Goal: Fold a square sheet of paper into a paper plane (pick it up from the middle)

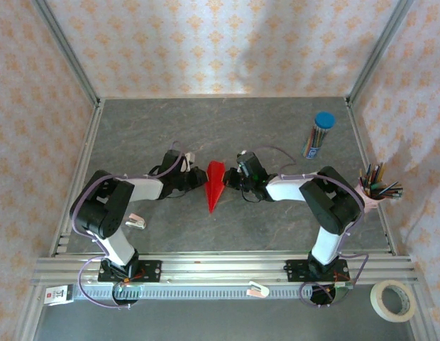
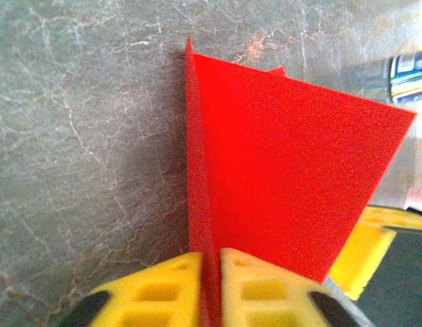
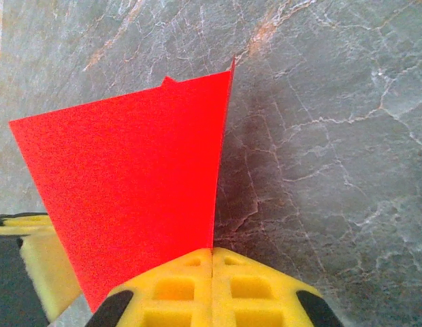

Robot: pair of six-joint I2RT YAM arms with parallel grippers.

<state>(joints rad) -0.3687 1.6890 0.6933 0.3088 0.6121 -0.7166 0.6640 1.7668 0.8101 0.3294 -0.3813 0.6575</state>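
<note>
The square sheet of paper, bright red, is folded into a narrow pointed paper plane that stands on edge at the middle of the table, tip toward the near side. My left gripper meets it from the left and my right gripper from the right. In the left wrist view the yellow pads of the left gripper are shut on the plane's upright fold. In the right wrist view the right gripper is shut, with the edge of the red wing pinched in the seam between its pads.
A blue-capped tube of coloured pencils lies at the back right. A cup of pencils stands at the right edge. A roll of tape sits off the table's near right corner. A small pale object lies by the left arm.
</note>
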